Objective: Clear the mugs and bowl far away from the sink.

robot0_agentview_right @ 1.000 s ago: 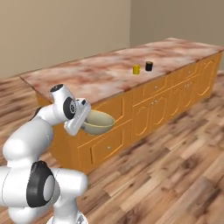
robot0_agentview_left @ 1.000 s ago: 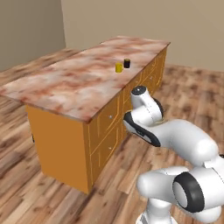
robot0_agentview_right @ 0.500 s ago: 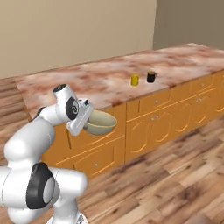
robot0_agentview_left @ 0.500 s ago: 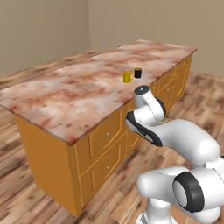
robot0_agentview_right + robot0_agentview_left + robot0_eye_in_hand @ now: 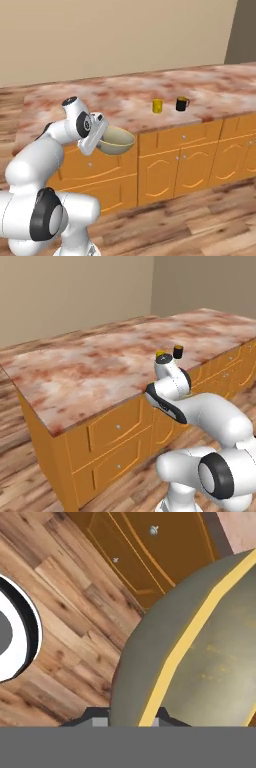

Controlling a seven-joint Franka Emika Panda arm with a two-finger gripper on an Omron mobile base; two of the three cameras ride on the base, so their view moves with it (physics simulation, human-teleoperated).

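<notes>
My gripper (image 5: pixel 100 142) is shut on the near rim of the olive-tan bowl (image 5: pixel 117 141) and holds it in the air in front of the counter's edge, about level with the top drawers. In the hand view the bowl (image 5: pixel 200 657) looms large, its yellow rim running between my fingertips (image 5: pixel 99 721). Two mugs stand close together on the counter near its front edge: a yellow mug (image 5: pixel 157 105) and a black mug (image 5: pixel 182 104) to its right. In the left base view the black mug (image 5: pixel 177 351) shows past my arm and the yellow mug (image 5: pixel 160 353) peeks over it. The sink is out of view.
A long marble-topped counter (image 5: pixel 100 100) with orange drawers and cabinet doors (image 5: pixel 160 175) runs across in front of me. Wooden floor (image 5: pixel 200 220) lies between the base and the cabinets. The counter's left corner (image 5: pixel 52 431) is close by.
The whole picture has shifted as the base drove and turned along the counter, which now faces me more squarely. The bowl stays gripped in the same pose.
</notes>
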